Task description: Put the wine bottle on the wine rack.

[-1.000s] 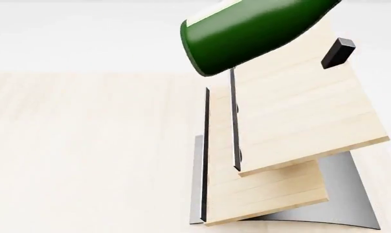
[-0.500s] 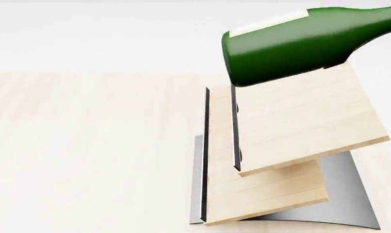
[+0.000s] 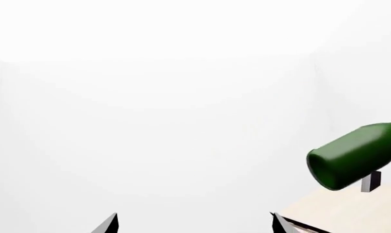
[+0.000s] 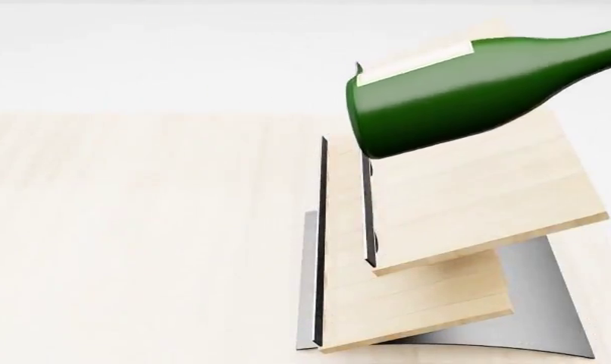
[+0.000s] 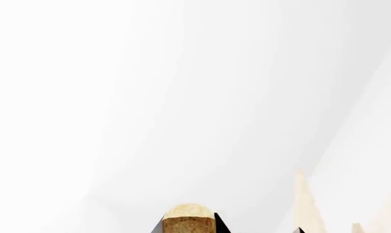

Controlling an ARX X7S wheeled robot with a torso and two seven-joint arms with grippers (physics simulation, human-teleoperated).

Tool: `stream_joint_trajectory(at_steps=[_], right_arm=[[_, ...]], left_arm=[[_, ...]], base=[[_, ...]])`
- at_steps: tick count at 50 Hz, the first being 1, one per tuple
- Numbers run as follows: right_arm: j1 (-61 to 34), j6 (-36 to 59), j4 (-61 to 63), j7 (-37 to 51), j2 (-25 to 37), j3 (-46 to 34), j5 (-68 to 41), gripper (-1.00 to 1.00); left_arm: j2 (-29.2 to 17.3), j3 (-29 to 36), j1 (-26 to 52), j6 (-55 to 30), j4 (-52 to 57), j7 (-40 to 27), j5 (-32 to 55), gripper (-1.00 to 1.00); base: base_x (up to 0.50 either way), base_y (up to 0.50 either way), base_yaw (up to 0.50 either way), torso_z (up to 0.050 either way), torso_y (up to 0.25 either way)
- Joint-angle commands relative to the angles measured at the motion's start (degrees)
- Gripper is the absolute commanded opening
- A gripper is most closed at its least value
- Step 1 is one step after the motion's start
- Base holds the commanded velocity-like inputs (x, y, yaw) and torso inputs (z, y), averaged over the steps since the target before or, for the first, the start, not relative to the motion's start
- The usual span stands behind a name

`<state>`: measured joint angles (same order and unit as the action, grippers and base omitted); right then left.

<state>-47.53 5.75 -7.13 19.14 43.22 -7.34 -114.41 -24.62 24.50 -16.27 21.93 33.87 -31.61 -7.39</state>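
Dark green glass is hanging nearly level in the head view: the wine bottle (image 4: 457,87) is lying on its side in the air above the upper slanted board of the wine rack (image 4: 477,197), its flat base pointing toward the robot's left and its neck running off the frame's right edge, tilted slightly upward. Its long axis is crossing the board roughly from rail side to far side, and the base is sitting just over the black edge rail (image 4: 368,201). Whether glass is touching wood cannot be told; the bottle is appearing to float just above it.

The right tool (image 5: 189,228) is the one carrying it: the right wrist view is showing the pale cork (image 5: 188,219) between dark finger edges, so the grip is at the neck end. The left tool (image 3: 194,224) is showing two finger tips standing widely apart with nothing between them, off to the bottle's base side.

As a judgement, the coming move is calling for lowering the bottle so its body settles flat on the board, base resting against the rail.
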Motion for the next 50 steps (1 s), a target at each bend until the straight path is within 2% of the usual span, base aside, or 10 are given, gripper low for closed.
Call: stream_joint_trajectory(at_steps=[1, 50], right_arm=[[-0.5, 1.1, -0.2, -3.5, 0.5, 0.1, 3.1, -1.0], [2.3, 0.8, -3.9, -6.4, -0.1, 0.0, 4.3, -1.0]], left_arm=[[0.0, 0.3, 0.0, -0.2, 0.0, -0.1, -0.2, 1.0], [-0.3, 1.3, 0.7, -0.3, -0.7, -0.5, -0.4, 1.0]], base=[[0.0, 0.0, 0.0, 0.0, 0.01], [0.0, 0.0, 0.0, 0.0, 0.001]])
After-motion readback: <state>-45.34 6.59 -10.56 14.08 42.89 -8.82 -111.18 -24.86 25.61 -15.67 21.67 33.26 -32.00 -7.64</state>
